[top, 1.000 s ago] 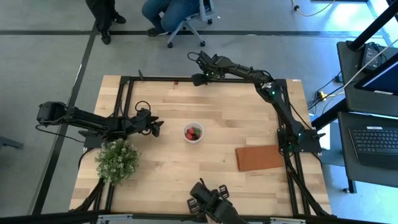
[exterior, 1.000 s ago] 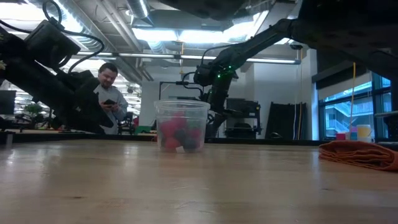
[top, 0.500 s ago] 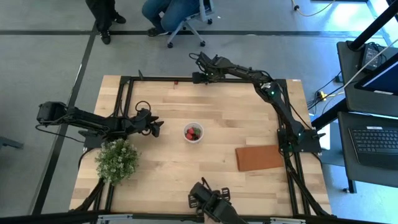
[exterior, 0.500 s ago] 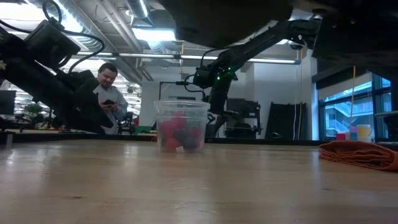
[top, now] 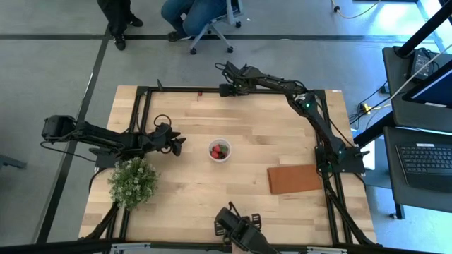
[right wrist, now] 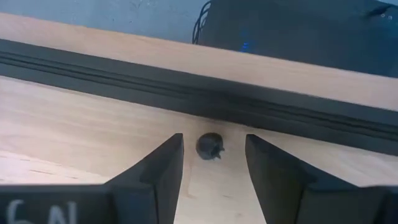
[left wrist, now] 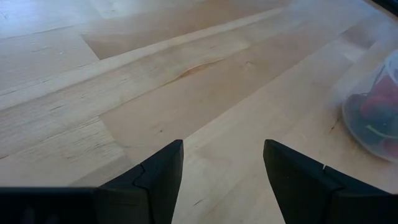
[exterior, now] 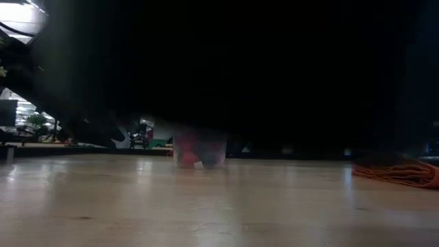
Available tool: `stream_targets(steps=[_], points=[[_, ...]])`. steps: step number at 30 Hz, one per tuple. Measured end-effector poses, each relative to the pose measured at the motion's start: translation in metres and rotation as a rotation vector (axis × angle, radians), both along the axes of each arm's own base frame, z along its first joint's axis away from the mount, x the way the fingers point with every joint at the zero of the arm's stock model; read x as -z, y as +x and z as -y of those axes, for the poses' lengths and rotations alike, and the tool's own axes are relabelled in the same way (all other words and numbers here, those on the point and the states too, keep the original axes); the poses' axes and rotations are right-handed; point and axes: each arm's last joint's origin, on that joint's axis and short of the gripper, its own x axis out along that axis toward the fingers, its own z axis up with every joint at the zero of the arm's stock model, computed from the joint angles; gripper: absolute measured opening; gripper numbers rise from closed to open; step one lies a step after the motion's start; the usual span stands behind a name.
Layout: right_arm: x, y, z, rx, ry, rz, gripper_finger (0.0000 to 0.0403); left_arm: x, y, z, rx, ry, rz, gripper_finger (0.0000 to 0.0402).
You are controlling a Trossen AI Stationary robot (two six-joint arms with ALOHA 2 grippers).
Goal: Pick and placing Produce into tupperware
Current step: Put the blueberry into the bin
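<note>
Since the earlier frame, the right arm crept down toward the table. Left gripper [top: 181, 141] waits, fingers apart, beside the cup [top: 219, 150]. Right gripper [right wrist: 211, 163], fingers apart, straddles a dark berry [right wrist: 210, 147]: light, soft, roll-prone; pinch its middle gently.

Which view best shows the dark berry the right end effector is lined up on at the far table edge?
The right wrist view: the dark berry lies on the wood beside the black rail, ahead of the open right end effector. The high view shows no clear berry there; the low and left wrist views miss it.
</note>
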Motion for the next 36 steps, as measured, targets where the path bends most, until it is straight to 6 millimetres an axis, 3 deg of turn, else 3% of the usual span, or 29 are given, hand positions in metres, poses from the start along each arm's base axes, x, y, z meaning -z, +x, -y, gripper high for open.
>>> stream_targets(steps=[8, 16, 36], points=[[0.0, -0.001, 0.001, 0.02, 0.016, 0.011, 0.0174, 0.0, 0.0, 0.0, 0.0, 0.0, 0.0, 0.0215], [0.017, 0.0, 0.003, 0.057, 0.06, 0.01, 0.0174, 0.0, 0.0, 0.0, 0.002, 0.002, -0.002, 0.0215], [0.018, 0.0, 0.007, 0.009, 0.046, 0.013, 0.0175, 0.0, 0.0, 0.0, 0.013, 0.01, -0.01, 0.0215]])
